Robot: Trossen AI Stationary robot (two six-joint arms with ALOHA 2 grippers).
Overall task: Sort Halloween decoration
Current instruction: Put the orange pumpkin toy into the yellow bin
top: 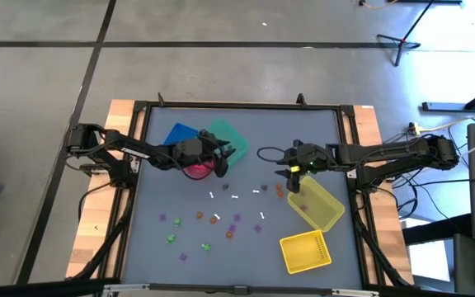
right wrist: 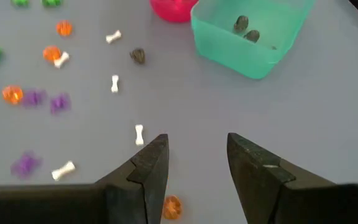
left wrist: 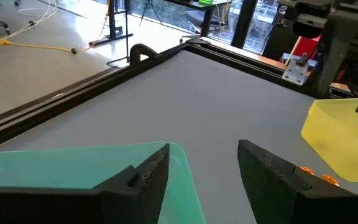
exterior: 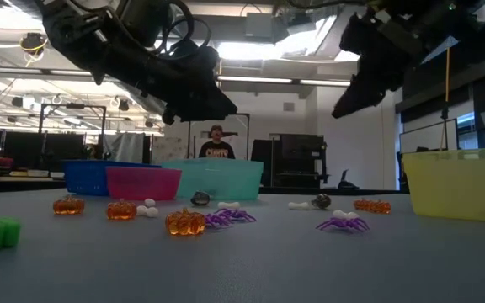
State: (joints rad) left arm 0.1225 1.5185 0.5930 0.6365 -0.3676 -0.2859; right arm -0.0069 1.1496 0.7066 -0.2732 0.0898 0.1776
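Decoration: we see the Halloween decoration (top: 221, 219) trinkets scattered at six o'clock of the table (top: 246, 140), two in the teal bin (right wrist: 250, 37).
Left gripper (top: 221, 157): empty, fingers apart, over the bins.
Right gripper (right wrist: 194, 165): empty, fingers apart, above a pumpkin (right wrist: 171, 205).
Handling: likely light, stiff, skittish; we'd pinch across the body.
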